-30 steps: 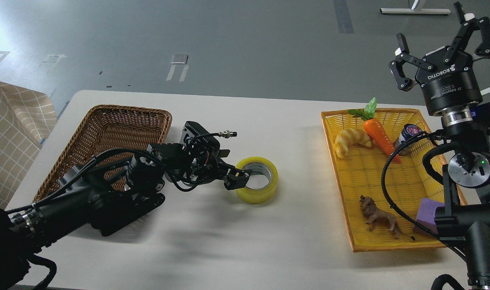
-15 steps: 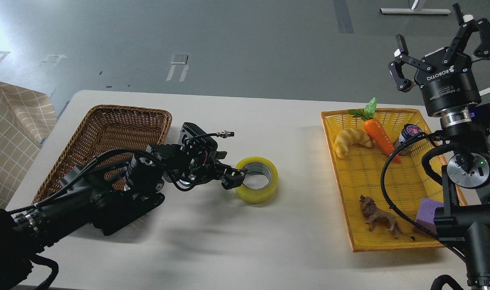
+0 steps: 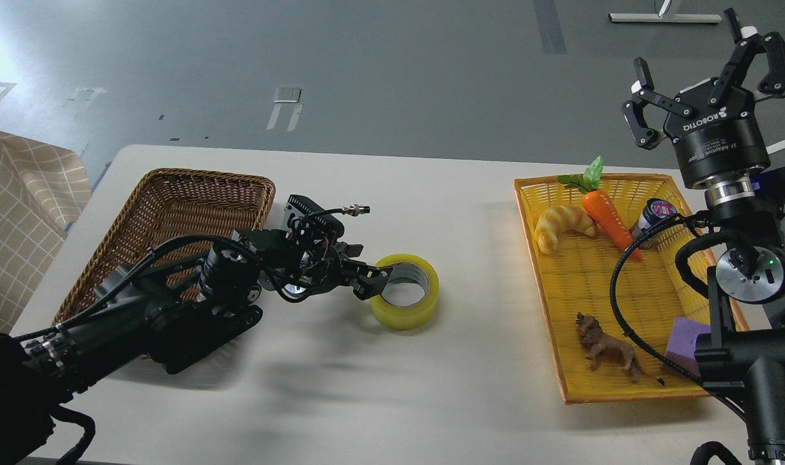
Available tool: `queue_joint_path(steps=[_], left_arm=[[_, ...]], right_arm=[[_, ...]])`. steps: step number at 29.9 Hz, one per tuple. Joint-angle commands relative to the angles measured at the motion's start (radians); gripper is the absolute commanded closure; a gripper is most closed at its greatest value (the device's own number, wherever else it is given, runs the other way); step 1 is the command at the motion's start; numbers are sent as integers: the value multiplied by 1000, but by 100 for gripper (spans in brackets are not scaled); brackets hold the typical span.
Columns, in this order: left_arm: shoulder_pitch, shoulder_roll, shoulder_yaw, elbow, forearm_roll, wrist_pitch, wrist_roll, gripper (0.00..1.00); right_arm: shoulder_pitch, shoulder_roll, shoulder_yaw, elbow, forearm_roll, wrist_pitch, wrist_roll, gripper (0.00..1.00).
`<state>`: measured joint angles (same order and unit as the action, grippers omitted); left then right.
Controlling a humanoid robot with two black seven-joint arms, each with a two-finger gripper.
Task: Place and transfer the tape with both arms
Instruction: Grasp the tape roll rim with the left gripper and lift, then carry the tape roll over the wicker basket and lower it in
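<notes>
The yellow tape roll (image 3: pixel 407 302) lies on the white table (image 3: pixel 392 394) near its middle, slightly tipped. My left gripper (image 3: pixel 373 283) reaches in from the left and pinches the roll's left wall, with one finger inside the core hole. My right gripper (image 3: pixel 705 68) is held high at the upper right, above the far end of the yellow tray. Its fingers are spread wide and hold nothing.
A brown wicker basket (image 3: pixel 173 206) stands at the left, behind my left arm. A yellow tray (image 3: pixel 540 290) at the right holds a croissant (image 3: pixel 563 226), a carrot (image 3: pixel 609 223), a small jar (image 3: pixel 654 216), a toy lion (image 3: pixel 605 349) and a purple cube (image 3: pixel 686 342).
My left gripper closed on the tape's left wall and drew back to the left. The roll shifted a little left with it and tipped. The right arm barely moved.
</notes>
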<state>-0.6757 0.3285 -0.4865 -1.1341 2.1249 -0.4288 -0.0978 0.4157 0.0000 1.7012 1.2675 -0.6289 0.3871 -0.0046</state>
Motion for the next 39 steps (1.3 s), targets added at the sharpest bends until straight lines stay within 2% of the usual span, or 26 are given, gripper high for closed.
queue_joint_path(steps=[1,4,5,6,8,9,11,18,26,32,39], left_arm=[[-1,0,0,-3,-14,-1,1,46],[1,0,0,-6,-14,-1,0,49],[1,0,0,-7,-14,-1,0,55],[1,0,0,-9,-16,-1,0,56],[1,0,2,-12,-14,-2,0,66],[1,0,0,-13,-14,-2,0,71],[-4,0,2,-16,-11,-2,-3,100],[-48,3,0,-84,-3,-1,-77,100],[-151,46,-6,-127,-121,-15,-80,100],[-226,180,-6,-134,-233,-16,-89,100],[-258,395,-6,-136,-318,-22,-174,100]], right_arm=[[0,0,0,-2,0,-4,0,2],[0,0,0,0,0,-4,0,2],[0,0,0,0,0,-4,0,2],[0,0,0,0,0,-5,0,2],[0,0,0,0,0,-5,0,2],[0,0,2,0,0,-5,0,2],[0,0,2,-2,0,-5,0,2],[0,0,0,-5,0,-16,0,2],[0,0,0,0,0,-17,0,2],[3,-2,-3,3,0,-19,0,2],[-2,0,-6,1,0,-19,0,2]])
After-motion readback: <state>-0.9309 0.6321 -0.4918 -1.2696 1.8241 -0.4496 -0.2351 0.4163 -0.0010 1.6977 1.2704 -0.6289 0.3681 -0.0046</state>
